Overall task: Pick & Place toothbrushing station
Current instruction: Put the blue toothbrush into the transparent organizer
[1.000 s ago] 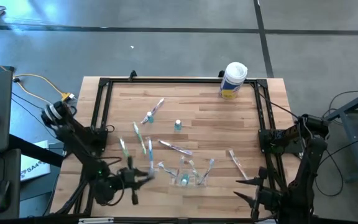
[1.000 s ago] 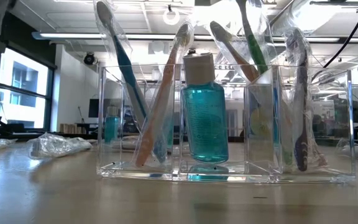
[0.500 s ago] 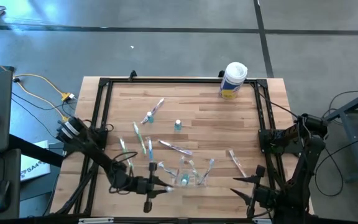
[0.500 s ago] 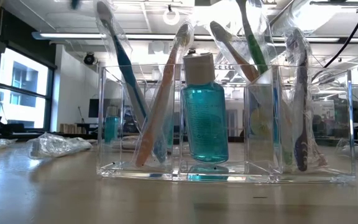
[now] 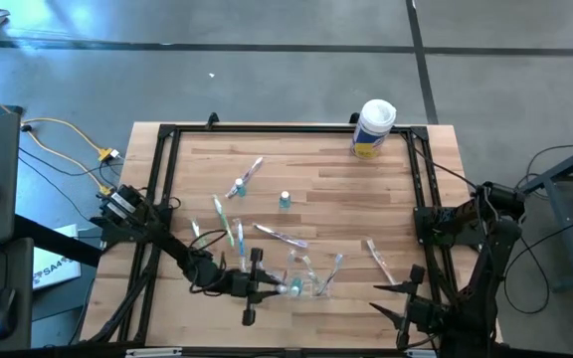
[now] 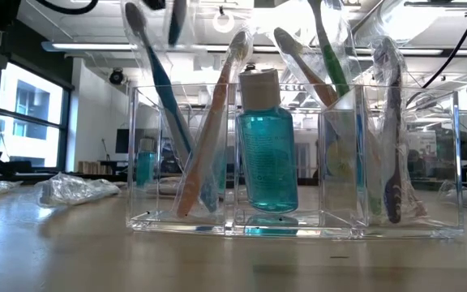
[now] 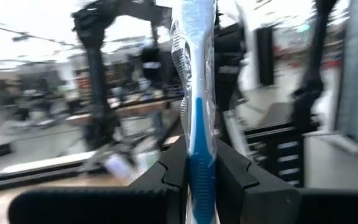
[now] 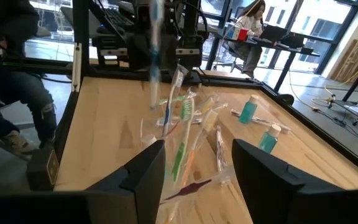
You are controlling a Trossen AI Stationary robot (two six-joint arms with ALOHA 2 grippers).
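Left jaws pinch a wrapped blue toothbrush low on its handle.
Light, stiff, slick in its wrapper; the left gripper carries it upright beside the clear holder. Right gripper waits spread near the table's front edge.

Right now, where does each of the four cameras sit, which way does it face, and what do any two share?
High: overhead, straight down; both arms, left hand by the clear holder.
Low: table-top height, level through the holder; no arm is clear.
Left wrist: past its fingers, shut on a blue toothbrush.
Right wrist: past its open fingers, across the table toward the holder.
Shared: all but the left wrist view show the holder.
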